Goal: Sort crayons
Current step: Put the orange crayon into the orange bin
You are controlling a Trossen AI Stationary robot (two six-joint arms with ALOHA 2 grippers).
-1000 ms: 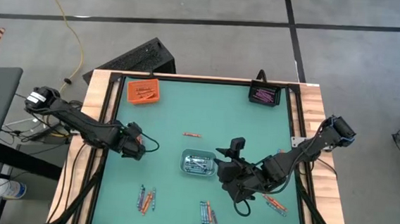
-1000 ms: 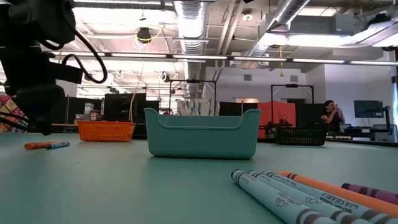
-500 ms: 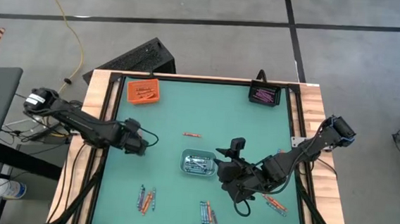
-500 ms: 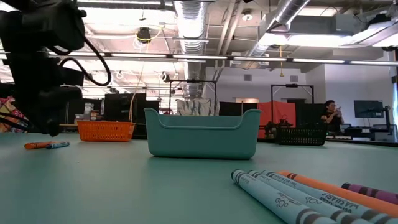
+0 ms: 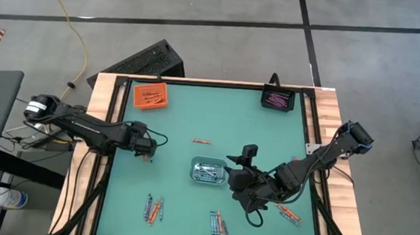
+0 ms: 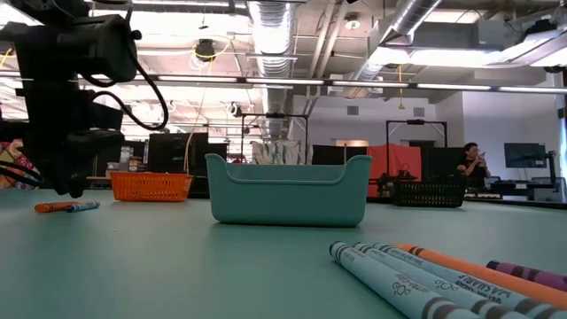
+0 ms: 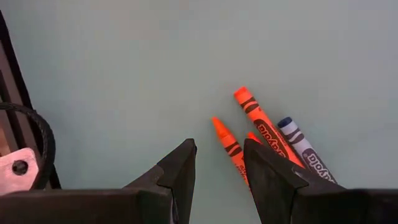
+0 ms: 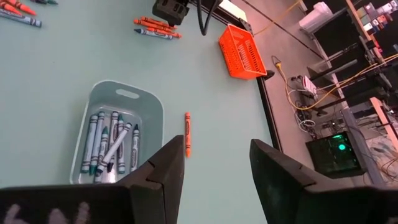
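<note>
Three orange crayons (image 7: pixel 258 121) and a blue one (image 7: pixel 305 149) lie on the green table just past my left gripper (image 7: pixel 217 154). That gripper hovers open above them near the table's left side (image 5: pixel 147 150), with nothing between its fingers. My right gripper (image 8: pixel 214 155) hangs open above the table, right of the clear-grey tray (image 5: pixel 208 171), which holds grey-blue crayons. A single orange crayon (image 5: pixel 202 141) lies flat beyond that tray. More loose crayons (image 5: pixel 288 213) lie in clusters at the near edge (image 5: pixel 153 208), (image 5: pixel 219 225) and by the right arm.
An orange tray (image 5: pixel 150 95) with orange crayons sits at the far left. A black tray (image 5: pixel 276 100) with purple-pink crayons sits at the far right. The table has a raised wooden frame (image 5: pixel 98 124). A person (image 6: pixel 471 164) stands far off in the room.
My left gripper has moved a little toward the table's far edge and right, sinking slightly, and its wrist has rolled. The right arm and all crayons have kept still.
</note>
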